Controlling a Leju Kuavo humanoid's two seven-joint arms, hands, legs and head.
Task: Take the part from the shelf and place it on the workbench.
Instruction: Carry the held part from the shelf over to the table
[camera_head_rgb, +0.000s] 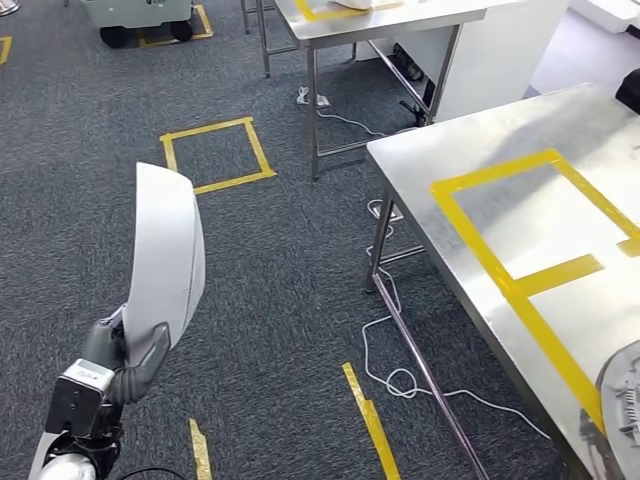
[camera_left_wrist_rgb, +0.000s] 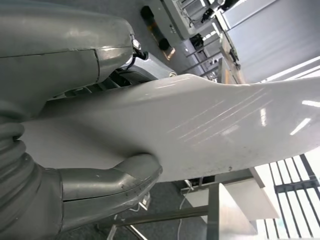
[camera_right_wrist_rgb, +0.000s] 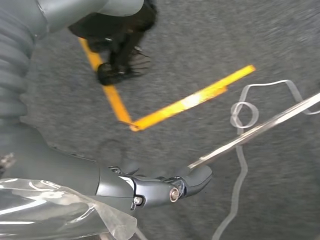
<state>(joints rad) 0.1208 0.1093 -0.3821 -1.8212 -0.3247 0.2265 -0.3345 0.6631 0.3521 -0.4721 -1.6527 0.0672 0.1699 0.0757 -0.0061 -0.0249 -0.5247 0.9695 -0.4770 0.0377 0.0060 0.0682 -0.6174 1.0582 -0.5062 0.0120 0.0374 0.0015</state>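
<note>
White, glossy and gently curved, the part (camera_head_rgb: 167, 262) stands upright in my left hand (camera_head_rgb: 124, 362), thumb and fingers clamped on its lower end, above the carpet and left of the workbench (camera_head_rgb: 483, 150). My right hand (camera_right_wrist_rgb: 113, 185) hangs low; it is open and empty.
</note>
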